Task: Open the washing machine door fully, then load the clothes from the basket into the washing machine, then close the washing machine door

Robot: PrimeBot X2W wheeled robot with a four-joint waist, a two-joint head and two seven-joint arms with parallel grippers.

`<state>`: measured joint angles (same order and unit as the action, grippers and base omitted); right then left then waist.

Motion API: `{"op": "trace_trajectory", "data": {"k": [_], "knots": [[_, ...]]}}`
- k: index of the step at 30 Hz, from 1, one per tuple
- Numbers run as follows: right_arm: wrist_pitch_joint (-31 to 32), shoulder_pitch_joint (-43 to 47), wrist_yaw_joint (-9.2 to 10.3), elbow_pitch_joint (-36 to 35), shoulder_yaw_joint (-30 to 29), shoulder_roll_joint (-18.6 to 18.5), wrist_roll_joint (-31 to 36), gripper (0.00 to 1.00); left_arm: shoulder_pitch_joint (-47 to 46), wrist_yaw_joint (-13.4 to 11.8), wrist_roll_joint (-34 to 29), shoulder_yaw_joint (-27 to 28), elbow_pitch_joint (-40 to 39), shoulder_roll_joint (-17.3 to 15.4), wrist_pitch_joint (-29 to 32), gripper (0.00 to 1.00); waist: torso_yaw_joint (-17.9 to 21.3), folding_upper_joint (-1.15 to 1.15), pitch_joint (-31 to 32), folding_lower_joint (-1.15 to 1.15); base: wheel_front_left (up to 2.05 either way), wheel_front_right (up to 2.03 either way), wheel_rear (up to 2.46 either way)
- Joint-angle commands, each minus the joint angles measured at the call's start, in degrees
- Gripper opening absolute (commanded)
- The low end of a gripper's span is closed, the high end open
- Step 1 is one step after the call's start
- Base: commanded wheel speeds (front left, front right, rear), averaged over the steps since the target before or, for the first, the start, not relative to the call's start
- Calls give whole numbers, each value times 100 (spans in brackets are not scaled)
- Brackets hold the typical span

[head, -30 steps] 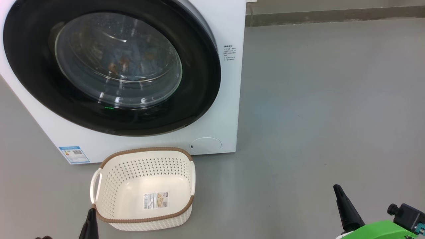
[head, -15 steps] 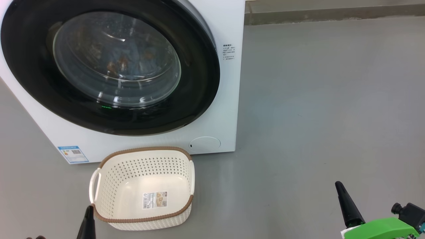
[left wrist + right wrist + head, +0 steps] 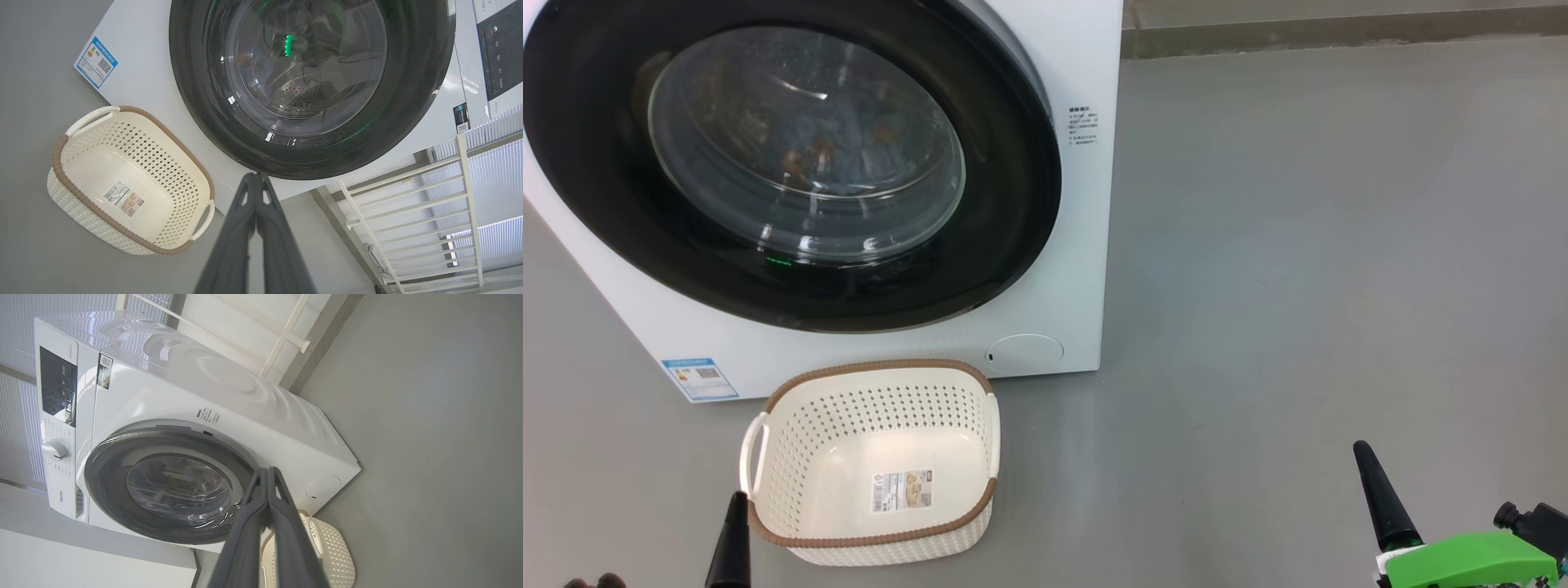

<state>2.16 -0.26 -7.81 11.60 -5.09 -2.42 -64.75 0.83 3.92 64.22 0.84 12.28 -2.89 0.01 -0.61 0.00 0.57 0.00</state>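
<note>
You can read one brand, the Hisense wordmark [image 3: 61,499], on the washing machine [image 3: 204,392], nine o'clock from its door [image 3: 104,482]. Its energy label [image 3: 699,378], its small print [image 3: 1085,125] and the basket [image 3: 882,551] sticker [image 3: 903,490] are too small to read.

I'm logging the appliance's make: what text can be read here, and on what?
"Hisense": big white front-loading washing machine, beside its dial.
Blue energy label: too small to read.
Black print block on its front: too small.
Sticker in the cream perforated plastic basket: blurred.
</note>
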Motion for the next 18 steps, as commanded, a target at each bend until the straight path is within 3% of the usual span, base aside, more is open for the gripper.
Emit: {"op": "trace_trajectory", "data": {"k": [1,18], "knots": [[49,-266,21,-108,47,-73,-184,0,-284,102,173,178,-99,-48,40,0,2,0,-3,0,0,0,0],[204,-411,26,48,-16,-78,-1349,0,-472,217,1348,354,26,-26,314,0,29,0,-35,0,0,0,0]]}}
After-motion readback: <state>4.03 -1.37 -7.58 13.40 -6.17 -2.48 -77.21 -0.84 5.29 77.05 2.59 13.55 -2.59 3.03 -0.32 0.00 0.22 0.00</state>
